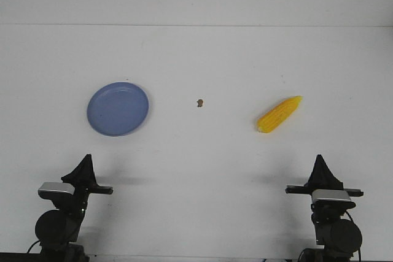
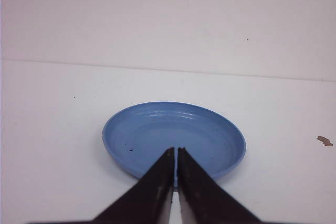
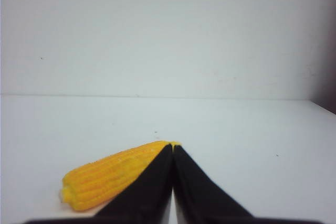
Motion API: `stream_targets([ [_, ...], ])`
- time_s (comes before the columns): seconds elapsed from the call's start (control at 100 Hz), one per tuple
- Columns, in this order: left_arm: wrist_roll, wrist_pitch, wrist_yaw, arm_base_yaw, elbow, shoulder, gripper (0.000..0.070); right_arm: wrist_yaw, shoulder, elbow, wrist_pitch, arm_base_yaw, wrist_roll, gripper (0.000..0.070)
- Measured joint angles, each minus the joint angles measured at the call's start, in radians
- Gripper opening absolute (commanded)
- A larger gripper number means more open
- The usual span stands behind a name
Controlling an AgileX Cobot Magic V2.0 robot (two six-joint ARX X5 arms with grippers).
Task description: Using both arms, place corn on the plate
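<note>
The corn [image 1: 279,115] lies flat on the white table [image 1: 202,151], on the right half, about midway between the near and far edges. It sits on a slant: its thick blunt end points toward the near edge and a little toward the middle of the table, its narrow tip toward the far right corner. Nothing touches it. In my right wrist view the corn [image 3: 113,174] shows partly behind my fingertips, its rows of kernels plain to see.

The plate [image 1: 118,108] rests on the left half of the table, about level with the corn and well apart from it. It is bare inside, with faint rings in its floor seen from my left wrist view [image 2: 173,135]. Between plate and corn, nearer the table's middle, lies a small brown speck [image 1: 200,103].

My right gripper [image 1: 320,162] hovers by the near edge on the right side, short of the corn, its fingers pressed together on nothing. My left gripper [image 1: 86,162] hangs by the near edge on the left side, short of the plate, its fingers likewise closed to a thin seam and holding nothing.
</note>
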Motion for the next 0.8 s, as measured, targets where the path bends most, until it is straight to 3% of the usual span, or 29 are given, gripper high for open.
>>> stream_targets([
  [0.64,0.000,0.038,0.000,0.000,0.000,0.000,0.0016,-0.001,0.000,0.000,0.001,0.000,0.000,0.0001],
  [0.8,0.000,0.048,0.000,0.000,0.002,0.000,0.0016,-0.002,0.000,0.000,0.057,0.000,0.005,0.0001],
])
